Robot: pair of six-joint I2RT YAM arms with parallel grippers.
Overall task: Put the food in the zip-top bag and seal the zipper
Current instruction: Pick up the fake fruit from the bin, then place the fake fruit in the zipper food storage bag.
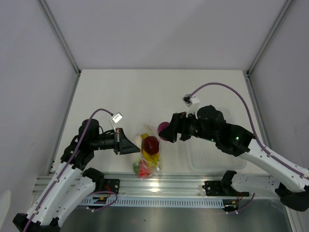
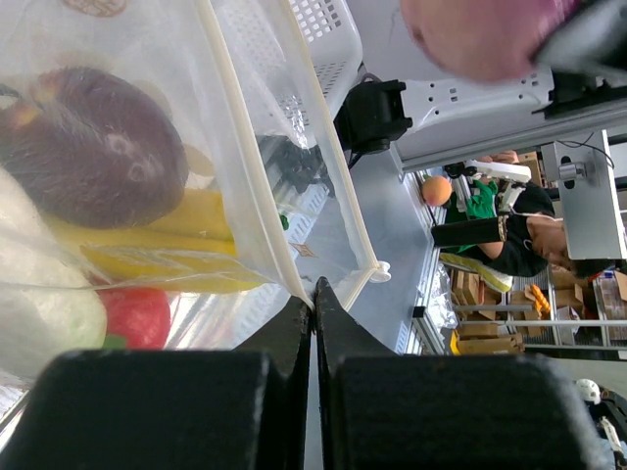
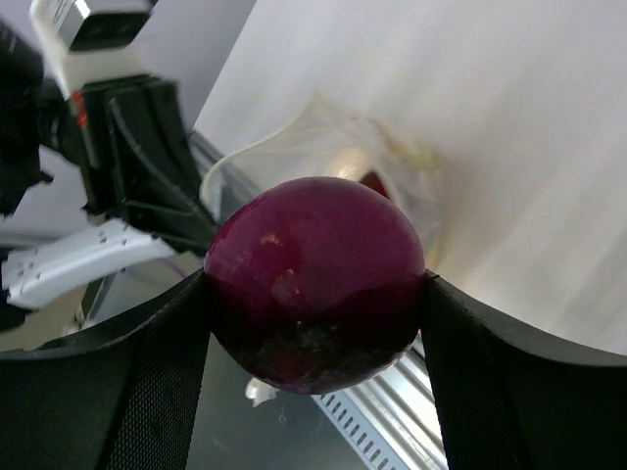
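Food (image 1: 150, 144) lies inside the zip-top bag (image 1: 148, 157) at lower centre of the top view, its mouth edge pinched between the closed left fingers (image 2: 286, 341), apparently to hold it open. Right fingers (image 3: 127, 392), spread wide, clamp the purple piece (image 3: 313, 284) just right of that mouth, seemingly for dropping in.
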